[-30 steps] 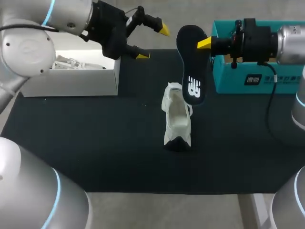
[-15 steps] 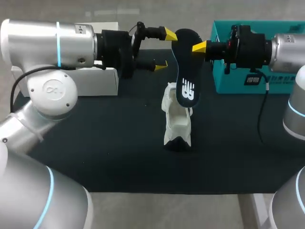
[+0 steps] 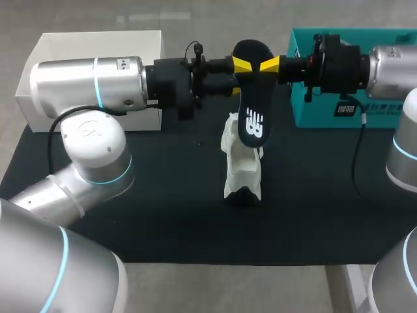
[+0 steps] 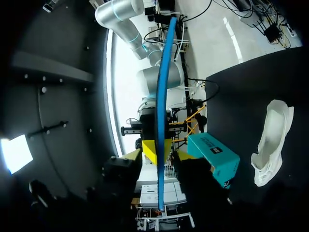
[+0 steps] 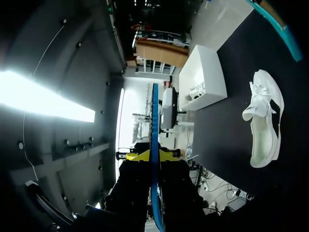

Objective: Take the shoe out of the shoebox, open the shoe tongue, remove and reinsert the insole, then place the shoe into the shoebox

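Our right claw (image 3: 270,64) is clamped on the far end of the dark insole (image 3: 253,107), holding it above the middle of the tabletop (image 3: 163,215). The insole is held level, free end toward the near edge, high above the white shoe (image 3: 241,166). Our left claw (image 3: 240,65) straddles the same end from the other side, fingers apart, not gripping. The shoe's long axis runs from far edge to near edge. The white shoebox (image 3: 98,45) sits at the far left corner.

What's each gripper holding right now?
Left gripper: open, fingers either side of the insole.
Right gripper: shut on the insole.
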`<state>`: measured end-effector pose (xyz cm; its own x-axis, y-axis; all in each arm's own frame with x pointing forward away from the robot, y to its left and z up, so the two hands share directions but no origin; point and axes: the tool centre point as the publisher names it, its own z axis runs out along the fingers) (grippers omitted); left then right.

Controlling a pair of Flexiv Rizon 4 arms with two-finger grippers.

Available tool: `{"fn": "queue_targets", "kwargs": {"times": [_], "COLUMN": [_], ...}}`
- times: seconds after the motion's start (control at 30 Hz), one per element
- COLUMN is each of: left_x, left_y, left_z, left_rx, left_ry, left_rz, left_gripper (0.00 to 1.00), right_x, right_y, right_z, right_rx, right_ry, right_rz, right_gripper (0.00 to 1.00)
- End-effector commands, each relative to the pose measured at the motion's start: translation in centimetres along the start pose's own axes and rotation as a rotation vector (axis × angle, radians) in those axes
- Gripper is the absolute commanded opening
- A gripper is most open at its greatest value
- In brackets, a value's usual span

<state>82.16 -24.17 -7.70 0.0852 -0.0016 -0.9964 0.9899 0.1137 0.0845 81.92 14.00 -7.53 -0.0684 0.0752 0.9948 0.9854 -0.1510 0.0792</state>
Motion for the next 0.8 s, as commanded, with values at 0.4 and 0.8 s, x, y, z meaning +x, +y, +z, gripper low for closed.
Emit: {"fn": "queue_targets", "kwargs": {"times": [0.4,0.8], "left_x": [0.2,0.6], "left_y": [0.2,-0.1], "left_z": [0.8,0.1], "left_rx": [0.023,0.045], "left_ry": [-0.049,-0.031], "left_rz": [0.011,0.007], "left_gripper": [0.22,0.00], "right_x": [-0.4,-0.5], "right_y": [-0.6,-0.3], "right_z": [0.4,0.1], "right_rx": [-0.008,0.000], "right_ry": [0.007,0.000], "right_rz": [0.010,0.009], "right_gripper": [0.00,0.00]}}
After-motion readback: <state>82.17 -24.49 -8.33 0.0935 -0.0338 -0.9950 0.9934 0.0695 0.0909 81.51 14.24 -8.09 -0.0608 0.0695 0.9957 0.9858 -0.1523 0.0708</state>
